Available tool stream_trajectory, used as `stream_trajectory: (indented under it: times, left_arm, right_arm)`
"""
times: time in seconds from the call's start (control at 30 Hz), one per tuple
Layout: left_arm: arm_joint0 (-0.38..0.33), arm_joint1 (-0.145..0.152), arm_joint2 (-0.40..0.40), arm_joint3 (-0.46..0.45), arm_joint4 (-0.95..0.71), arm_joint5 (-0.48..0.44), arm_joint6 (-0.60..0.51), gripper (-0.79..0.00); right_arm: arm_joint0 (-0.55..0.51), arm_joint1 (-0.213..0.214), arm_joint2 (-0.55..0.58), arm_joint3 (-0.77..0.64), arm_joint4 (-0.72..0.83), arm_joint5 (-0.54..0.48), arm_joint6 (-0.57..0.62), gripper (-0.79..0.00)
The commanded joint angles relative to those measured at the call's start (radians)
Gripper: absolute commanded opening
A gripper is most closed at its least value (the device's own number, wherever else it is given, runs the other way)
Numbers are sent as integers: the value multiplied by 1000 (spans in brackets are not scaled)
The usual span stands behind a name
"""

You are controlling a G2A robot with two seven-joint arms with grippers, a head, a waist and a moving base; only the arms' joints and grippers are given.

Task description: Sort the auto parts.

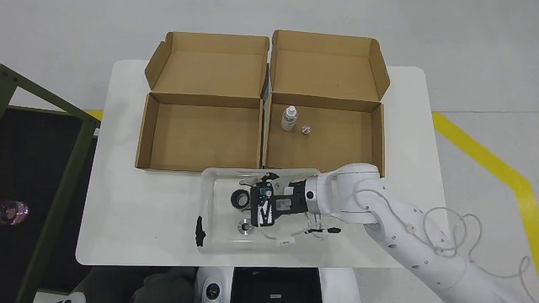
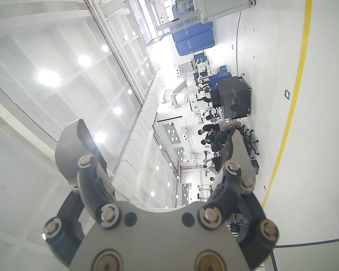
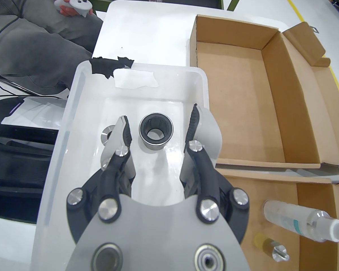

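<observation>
The linear bearing [image 3: 155, 144] stands upright in the clear plastic bin [image 3: 141, 67], its long axis vertical and its bore facing up. The right gripper [image 3: 159, 117] hangs over it, fingers spread to either side. The left gripper [image 2: 155, 131] is spread too, holding nothing. The spray bottle [image 3: 296, 221] lies in a cardboard box [image 3: 313, 198]; its label is unreadable.

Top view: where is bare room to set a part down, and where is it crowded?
The box with nothing in it has its whole floor bare. The neighbouring box is bare from the spray bottle and small metal part across to its opposite side wall. The clear bin is crowded: the right gripper hangs there at the black bearing.
</observation>
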Motion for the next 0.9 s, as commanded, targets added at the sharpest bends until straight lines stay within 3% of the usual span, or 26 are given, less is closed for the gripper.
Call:
stream_trajectory:
  times: [0.0,0.47,0.87]
  left_arm:
    - [0,0,0,0,0,0,0,0]
    - [0,0,0,0,0,0,0,0]
    - [0,0,0,0,0,0,0,0]
  right_arm:
    - [7,-5,-14,17,-21,11,-11,-403]
    - [35,-38,-96,69,-90,36,-18,-332]
    - [47,-62,-140,108,-124,64,-14,-317]
